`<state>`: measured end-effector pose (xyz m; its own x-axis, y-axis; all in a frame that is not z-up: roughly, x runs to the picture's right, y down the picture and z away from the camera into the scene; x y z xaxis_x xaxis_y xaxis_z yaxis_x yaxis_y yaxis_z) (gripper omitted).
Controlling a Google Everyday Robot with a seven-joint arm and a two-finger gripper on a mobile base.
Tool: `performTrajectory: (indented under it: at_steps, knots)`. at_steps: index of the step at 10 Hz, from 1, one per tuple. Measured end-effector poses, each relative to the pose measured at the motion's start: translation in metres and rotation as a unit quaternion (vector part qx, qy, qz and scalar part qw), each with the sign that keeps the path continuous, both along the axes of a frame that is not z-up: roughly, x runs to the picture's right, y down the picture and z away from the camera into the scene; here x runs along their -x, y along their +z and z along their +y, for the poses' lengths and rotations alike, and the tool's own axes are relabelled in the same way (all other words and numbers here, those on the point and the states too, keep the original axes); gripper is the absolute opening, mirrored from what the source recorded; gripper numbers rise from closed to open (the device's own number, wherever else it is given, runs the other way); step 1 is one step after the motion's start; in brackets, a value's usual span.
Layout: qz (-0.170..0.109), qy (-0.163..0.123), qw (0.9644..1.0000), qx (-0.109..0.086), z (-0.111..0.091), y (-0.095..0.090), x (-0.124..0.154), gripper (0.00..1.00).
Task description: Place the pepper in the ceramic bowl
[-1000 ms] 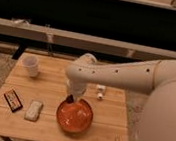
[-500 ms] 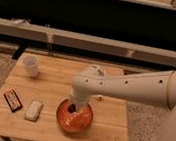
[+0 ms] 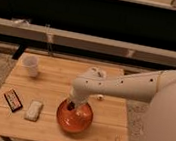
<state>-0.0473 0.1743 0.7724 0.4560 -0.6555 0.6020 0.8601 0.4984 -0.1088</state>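
The ceramic bowl [image 3: 74, 119] is a round glossy orange-red bowl at the front middle of the wooden table [image 3: 59, 83]. My white arm reaches in from the right and bends down over it. The gripper [image 3: 72, 104] hangs right at the bowl's far rim, pointing down into it. A small dark shape at the gripper tip may be the pepper, but I cannot make it out as separate from the fingers.
A small white cup [image 3: 31, 65] stands at the table's back left. A flat dark packet with orange marks [image 3: 13, 99] and a pale wrapped item [image 3: 34, 110] lie at the front left. A small white object [image 3: 100, 96] lies right of the arm. A rail runs behind the table.
The arm has come down a little, with the gripper still at the bowl's rim. The bowl and the other items have stayed in place.
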Motion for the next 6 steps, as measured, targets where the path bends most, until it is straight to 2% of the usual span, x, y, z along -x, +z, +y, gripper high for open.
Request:
performTrajectory:
  at_steps: [2,4,6]
  knots:
    - [-0.019,-0.01,0.9998,0.0,-0.008,0.003,0.003,0.8]
    - [-0.034,-0.011,0.9993,-0.014,-0.026,-0.014,0.004,0.8]
    - [-0.035,-0.011,0.9992,-0.015,-0.029,-0.016,0.003,0.8]
